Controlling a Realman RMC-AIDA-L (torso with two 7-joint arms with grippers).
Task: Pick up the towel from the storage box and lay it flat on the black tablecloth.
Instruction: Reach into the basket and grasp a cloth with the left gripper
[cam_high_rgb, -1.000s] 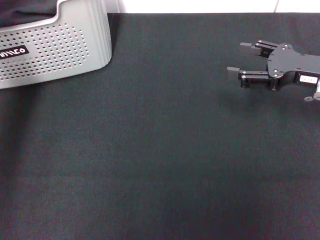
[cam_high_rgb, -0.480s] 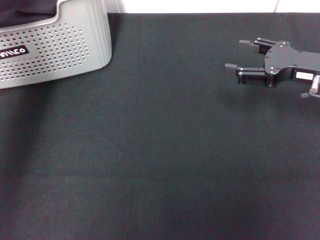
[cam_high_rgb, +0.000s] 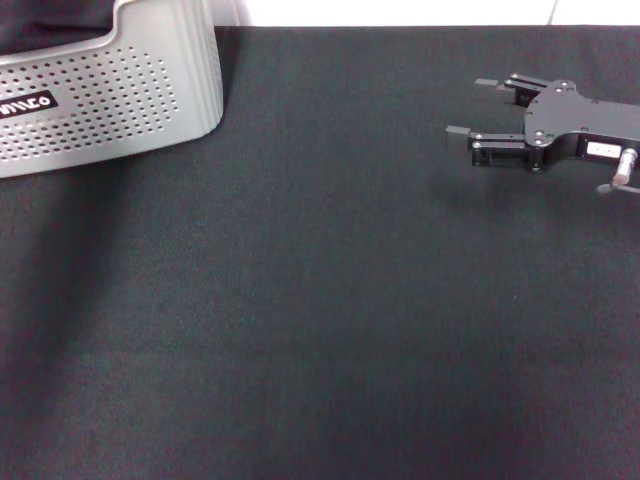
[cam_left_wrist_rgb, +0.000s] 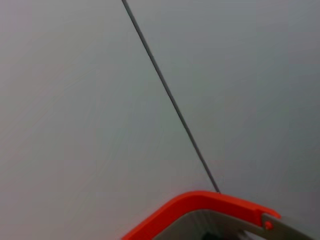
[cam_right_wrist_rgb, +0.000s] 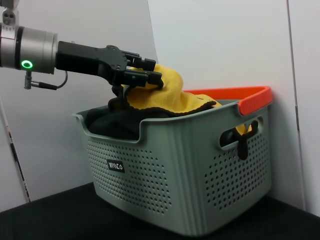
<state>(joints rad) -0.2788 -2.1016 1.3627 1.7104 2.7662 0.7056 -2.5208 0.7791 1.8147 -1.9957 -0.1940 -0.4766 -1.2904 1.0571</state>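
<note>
While in storage box (cam_right_wrist_rgb: 180, 170), towel (cam_right_wrist_rgb: 160, 97) not yet pinched by left gripper (cam_right_wrist_rgb: 142, 75) fingers.

Right gripper (cam_high_rgb: 462, 107) above black tablecloth (cam_high_rgb: 300, 320)

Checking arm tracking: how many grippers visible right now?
2. The left gripper is over the storage box, part open at the towel. The right gripper hovers open over the black tablecloth, on the right.

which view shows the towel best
The right wrist view: the yellow towel is bunched above the storage box, with the left gripper part open at it. The head view shows only the box's wall, no towel. The left wrist view shows just an orange rim and wall.
</note>
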